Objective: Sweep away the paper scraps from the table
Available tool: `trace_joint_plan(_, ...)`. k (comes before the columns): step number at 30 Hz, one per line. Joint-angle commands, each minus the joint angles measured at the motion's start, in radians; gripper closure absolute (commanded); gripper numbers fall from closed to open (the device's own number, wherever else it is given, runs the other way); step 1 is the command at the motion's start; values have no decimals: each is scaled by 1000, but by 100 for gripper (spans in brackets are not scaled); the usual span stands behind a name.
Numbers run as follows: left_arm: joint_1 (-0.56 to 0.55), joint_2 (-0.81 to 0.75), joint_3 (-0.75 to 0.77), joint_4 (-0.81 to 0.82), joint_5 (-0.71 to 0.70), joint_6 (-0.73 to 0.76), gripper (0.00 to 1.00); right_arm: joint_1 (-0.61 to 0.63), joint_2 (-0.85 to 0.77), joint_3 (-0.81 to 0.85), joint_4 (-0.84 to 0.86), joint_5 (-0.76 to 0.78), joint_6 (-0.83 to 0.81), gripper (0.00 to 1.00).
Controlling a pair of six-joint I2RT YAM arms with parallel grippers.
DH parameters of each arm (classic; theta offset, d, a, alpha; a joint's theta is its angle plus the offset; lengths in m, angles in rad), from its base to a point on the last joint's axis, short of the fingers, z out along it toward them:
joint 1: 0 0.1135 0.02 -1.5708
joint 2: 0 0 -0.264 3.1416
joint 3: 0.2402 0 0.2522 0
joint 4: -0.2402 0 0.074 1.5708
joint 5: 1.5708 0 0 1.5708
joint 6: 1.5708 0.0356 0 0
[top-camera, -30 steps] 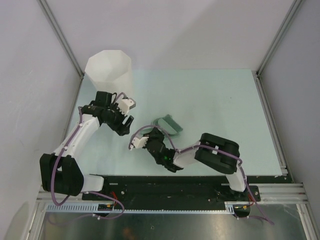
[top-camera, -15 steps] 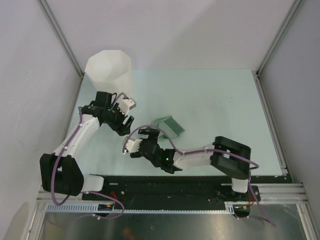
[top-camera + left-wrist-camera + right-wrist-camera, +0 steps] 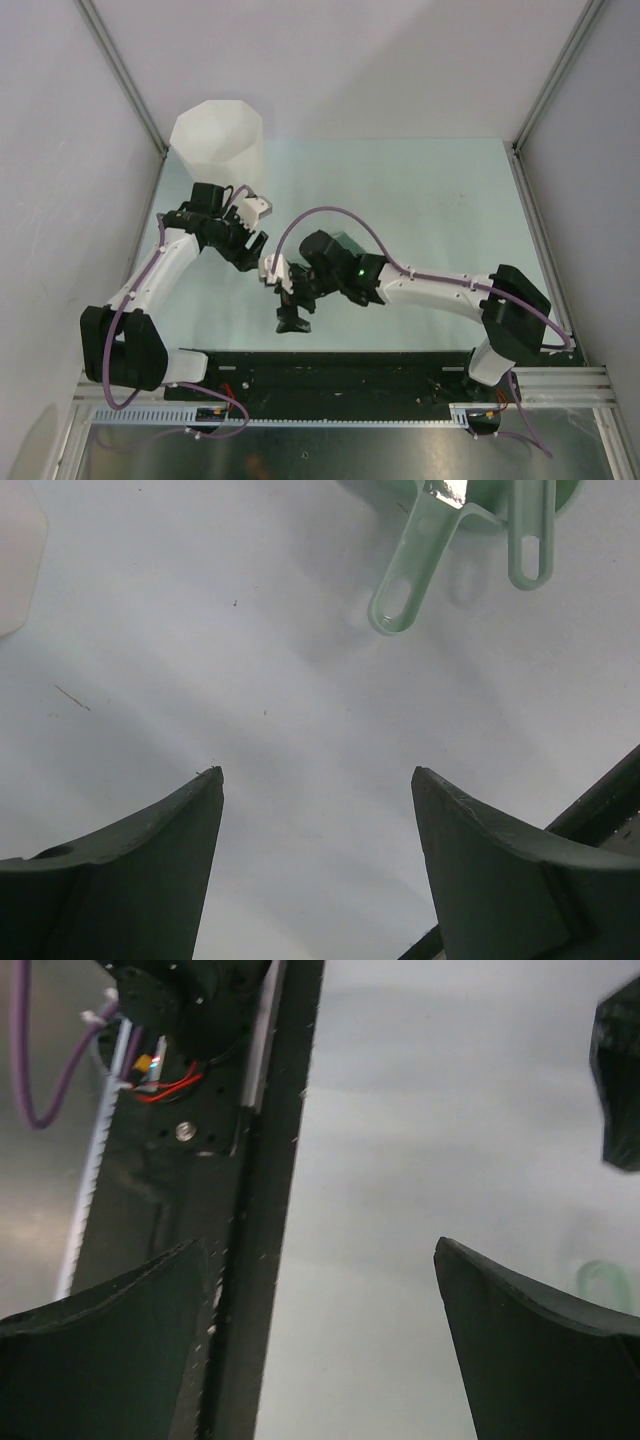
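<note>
Above the mint worktop (image 3: pixel 440 200), the top view finds no paper scraps on the bare surface. Whether they lie in the white bin (image 3: pixel 216 140) at the far-left corner I cannot tell, since its inside is not shown. The bin stands within reach of the left arm, probably so debris can be tipped into it. A mint-green sweeping tool (image 3: pixel 347 243), likely a dustpan with a brush, lies flat mid-worktop, half hidden under the right arm, and neither arm grips it. The left end effector (image 3: pixel 256 243) hovers near the bin. The right end effector (image 3: pixel 292 318) hangs near the front edge, pointing down, well left of its own base

In the left wrist view, the 2 fingers stand moderately wide apart with only bare worktop between them, holding and touching nothing. 2 green handles of the tool lie ahead, apart from the fingertips

In the right wrist view, the fingers are spread fully wide and empty, straddling the line where the worktop meets the black front rail (image 3: pixel 270 1210). A green loop, probably a tool handle, peeks in at the right edge. By my reading the sweeping looks finished or nearly so
</note>
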Motion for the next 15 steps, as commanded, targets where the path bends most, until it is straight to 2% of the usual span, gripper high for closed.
trace_joint_plan(1, 10, 1, -10, 14, 23, 23, 21, -101, -16, 48, -129, -299, 117, 0)
trace_joint_plan(6, 10, 5, -14, 15, 21, 22, 21, -213, -34, 46, -214, -267, 177, 0)
trace_joint_plan(13, 10, 8, -22, 14, 10, 29, 21, -439, -80, 36, -424, -125, 197, 0)
trace_joint_plan(15, 10, 8, -29, 15, 3, 32, 21, -493, -125, 2, -436, -100, 220, 0)
